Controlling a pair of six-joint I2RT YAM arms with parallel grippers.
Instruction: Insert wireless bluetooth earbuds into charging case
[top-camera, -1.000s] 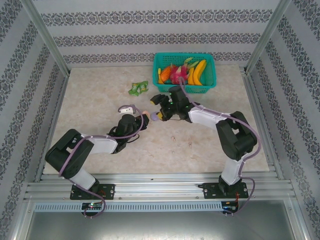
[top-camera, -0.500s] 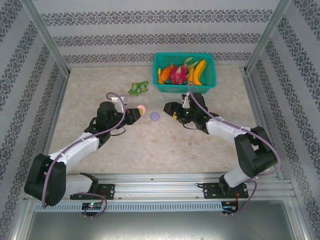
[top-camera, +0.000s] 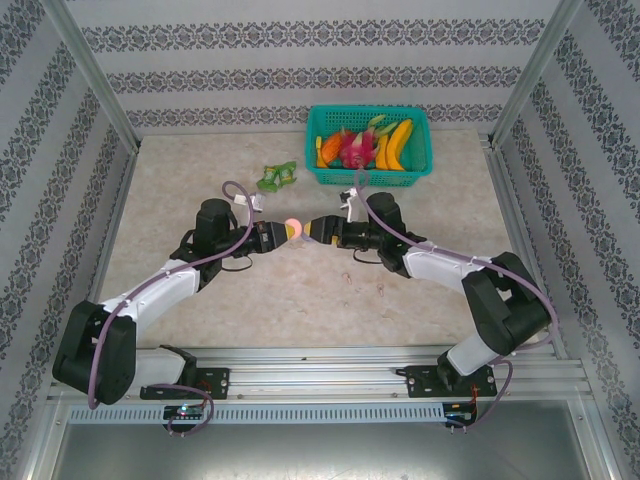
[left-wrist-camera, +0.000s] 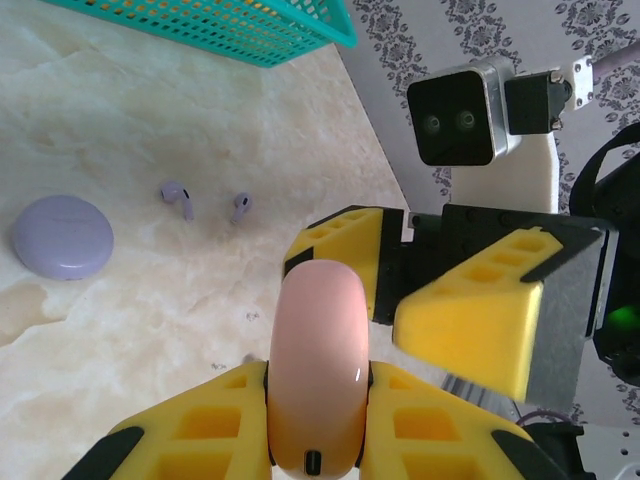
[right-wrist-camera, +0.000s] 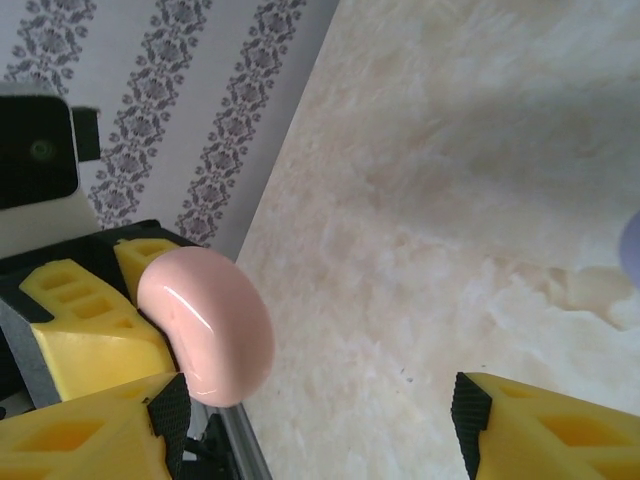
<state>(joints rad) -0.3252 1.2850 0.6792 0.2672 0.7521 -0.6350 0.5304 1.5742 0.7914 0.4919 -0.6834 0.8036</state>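
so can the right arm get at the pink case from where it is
Probably yes. The left gripper holds the pink case clear of the table with its top half sticking out, the right gripper is open right next to it, and nothing sits between them.

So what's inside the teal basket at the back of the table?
Toy fruit fills the basket: yellow bananas, an orange piece and a pink piece. Whatever lies beneath them is covered.

Top cam high, near side, looks down on whole surface (top-camera: 330, 300). Both wrist cams close, facing each other, share pink case (left-wrist-camera: 318, 360).
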